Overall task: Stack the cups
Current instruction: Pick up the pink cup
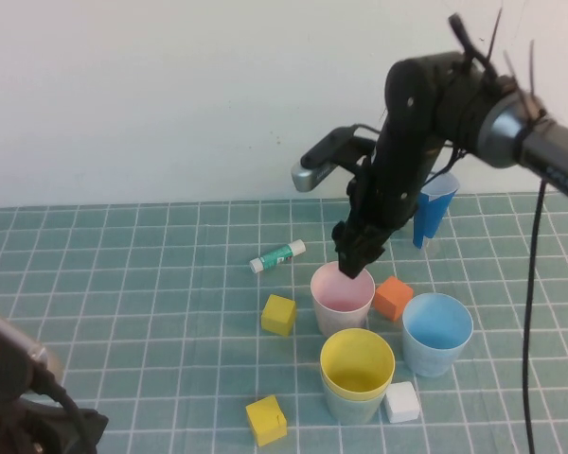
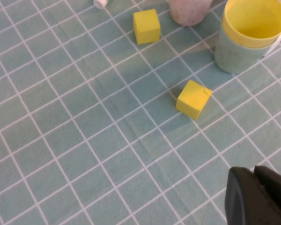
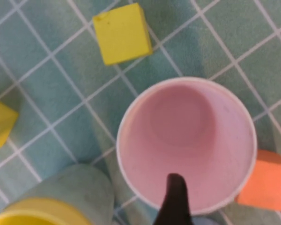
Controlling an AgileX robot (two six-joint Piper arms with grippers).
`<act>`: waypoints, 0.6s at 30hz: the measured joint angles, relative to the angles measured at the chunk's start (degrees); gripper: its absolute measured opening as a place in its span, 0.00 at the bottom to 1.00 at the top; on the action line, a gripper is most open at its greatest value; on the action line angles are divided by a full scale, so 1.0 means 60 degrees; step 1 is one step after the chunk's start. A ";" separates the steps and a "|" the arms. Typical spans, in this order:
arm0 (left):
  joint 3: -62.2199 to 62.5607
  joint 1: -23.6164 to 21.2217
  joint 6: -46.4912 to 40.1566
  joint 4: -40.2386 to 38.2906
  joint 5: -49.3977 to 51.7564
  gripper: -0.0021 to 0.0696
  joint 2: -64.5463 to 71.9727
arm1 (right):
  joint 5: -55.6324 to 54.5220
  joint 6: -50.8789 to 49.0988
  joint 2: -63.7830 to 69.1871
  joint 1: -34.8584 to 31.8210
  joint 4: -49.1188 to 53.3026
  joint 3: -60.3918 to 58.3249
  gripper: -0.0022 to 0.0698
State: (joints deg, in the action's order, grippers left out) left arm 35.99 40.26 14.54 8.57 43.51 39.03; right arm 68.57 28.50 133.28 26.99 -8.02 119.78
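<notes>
High view showed the right gripper (image 1: 353,266) hanging over the far rim of the pink cup (image 1: 342,297), its dark tip pointing down at the cup's mouth; whether its fingers were apart or together could not be told. Right wrist view looked straight down into the pink cup (image 3: 187,140), which stood upright and held nothing, with one dark finger (image 3: 174,199) crossing its rim. The yellow cup (image 1: 357,363) sat nested inside the green cup (image 1: 352,405), just nearer the robot than the pink one. The blue cup (image 1: 436,333) stood upright by itself to the right. An orange block (image 1: 393,297) lay between the pink and blue cups. The left gripper (image 2: 260,197) was parked high at the near left corner of the table, well apart from the cups, and its state could not be told either
</notes>
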 joint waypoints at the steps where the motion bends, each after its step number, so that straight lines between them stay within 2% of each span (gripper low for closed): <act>1: 0.0000 0.0000 0.0000 0.0023 0.0038 0.03 0.0000 | -0.0080 -0.0067 0.0158 0.0000 0.0000 0.0001 0.78; 6: 0.0000 0.0000 0.0000 0.0150 0.0174 0.03 0.0000 | -0.0515 -0.0265 0.0806 0.0000 0.0000 0.0022 0.80; 9: 0.0000 0.0000 0.0000 0.0264 0.0194 0.03 0.0000 | -0.0830 -0.0351 0.1082 0.0000 0.0018 0.0022 0.74; 11: 0.0000 0.0000 0.0000 0.0278 0.0232 0.03 0.0000 | -0.0921 -0.0371 0.1165 0.0000 0.0018 0.0038 0.62; 13: 0.0000 0.0000 0.0000 0.0278 0.0232 0.03 0.0000 | -0.0942 -0.0371 0.1203 0.0000 0.0035 0.0034 0.45; 15: 0.0000 0.0000 0.0044 0.0278 0.0232 0.03 0.0000 | -0.1001 -0.0371 0.1200 0.0000 0.0030 0.0065 0.23; 18: 0.0000 0.0000 0.0125 0.0278 0.0232 0.03 0.0000 | -0.1038 -0.0371 0.1222 -0.0019 0.0030 0.0123 0.09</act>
State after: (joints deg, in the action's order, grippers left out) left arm 35.99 40.26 15.29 10.24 44.90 39.03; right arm 62.34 26.27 140.61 26.88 -7.84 120.52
